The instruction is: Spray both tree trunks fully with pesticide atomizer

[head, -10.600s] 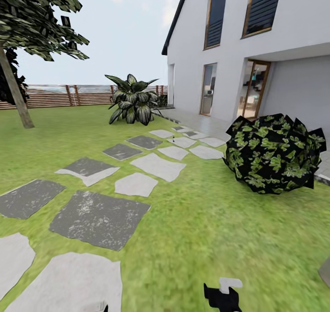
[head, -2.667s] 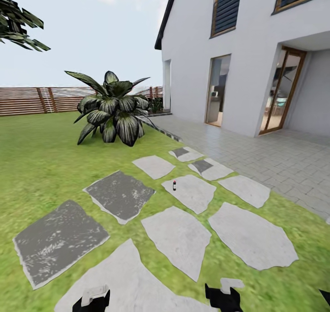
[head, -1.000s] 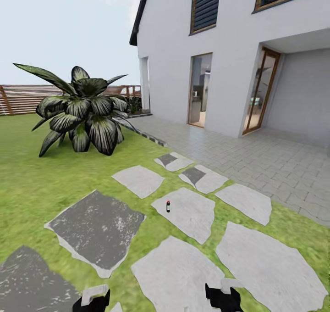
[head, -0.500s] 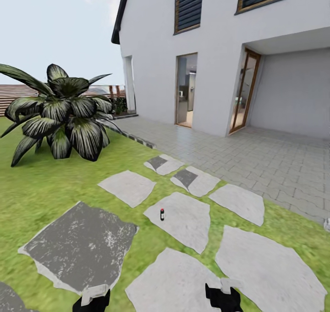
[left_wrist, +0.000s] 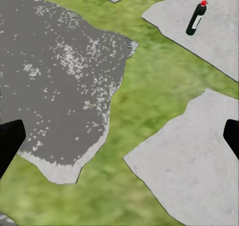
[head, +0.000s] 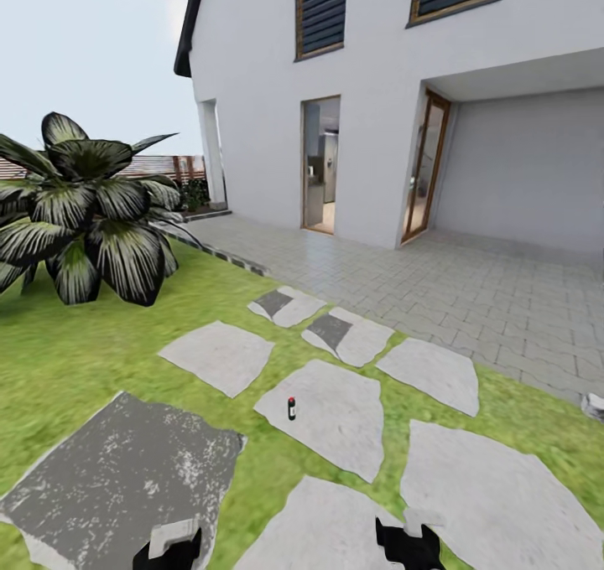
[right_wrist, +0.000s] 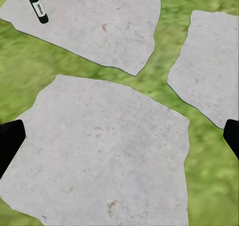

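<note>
Atomizer [head: 291,407] stands upright on a pale paving stone [head: 327,415], unclaimed. Both hands, left hand [head: 174,545] and right hand [head: 413,540], hang short of it, fingers apart, empty, ready for pickup.

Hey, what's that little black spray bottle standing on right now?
The pesticide atomizer stands upright on a pale grey stepping stone, near that stone's left edge, with grass around the slab. The patch of stone directly beneath its base is covered by the bottle itself.

Green lawn [head: 101,344] – flat stepping stones [head: 323,411] set in; pesticide atomizer [head: 291,408] upright on one.
</note>
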Controlling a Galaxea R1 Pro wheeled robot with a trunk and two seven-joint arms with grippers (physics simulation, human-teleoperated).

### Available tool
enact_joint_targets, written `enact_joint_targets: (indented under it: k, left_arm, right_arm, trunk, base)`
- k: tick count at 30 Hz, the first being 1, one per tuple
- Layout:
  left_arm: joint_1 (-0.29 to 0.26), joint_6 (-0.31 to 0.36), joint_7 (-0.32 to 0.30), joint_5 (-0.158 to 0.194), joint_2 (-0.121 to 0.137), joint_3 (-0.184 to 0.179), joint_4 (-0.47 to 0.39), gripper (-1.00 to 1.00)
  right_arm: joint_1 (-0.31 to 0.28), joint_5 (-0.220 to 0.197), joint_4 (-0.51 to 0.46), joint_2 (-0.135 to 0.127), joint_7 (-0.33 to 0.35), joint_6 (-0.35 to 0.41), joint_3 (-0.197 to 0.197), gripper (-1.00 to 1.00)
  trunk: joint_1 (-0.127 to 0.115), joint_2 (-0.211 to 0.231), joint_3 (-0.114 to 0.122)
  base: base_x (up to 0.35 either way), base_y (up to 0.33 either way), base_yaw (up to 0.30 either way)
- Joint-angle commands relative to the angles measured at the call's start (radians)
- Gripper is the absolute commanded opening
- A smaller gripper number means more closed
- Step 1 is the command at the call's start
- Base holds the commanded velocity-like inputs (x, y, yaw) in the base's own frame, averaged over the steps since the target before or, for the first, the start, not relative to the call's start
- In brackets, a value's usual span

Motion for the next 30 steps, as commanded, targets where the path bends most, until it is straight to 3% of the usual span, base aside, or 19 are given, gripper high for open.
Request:
enact_joint_targets:
  k: [1,17,30]
  left_arm:
    - [-0.001,-0.003,0.001,0.007,0.000,-0.003,0.001,1.00]
    - [-0.001,-0.003,0.001,0.007,0.001,-0.003,0.003,1.00]
    - [-0.001,-0.003,0.000,0.007,0.001,-0.004,0.003,1.00]
  right_arm:
    - [-0.001,0.001,0.001,0.001,0.000,-0.003,-0.004,1.00]
    - [-0.001,-0.004,0.001,0.002,0.002,-0.003,-0.003,1.00]
    - [-0.001,-0.005,0.000,0.001,0.002,-0.003,-0.005,1.00]
  trunk:
    - [0.000,0.000,-0.001]
    - [0.000,0.000,-0.001]
    - [0.000,0.000,0.006]
  base:
    - [0.287,0.229,-0.037]
    - [0.286,0.229,-0.011]
    - [0.287,0.229,-0.227]
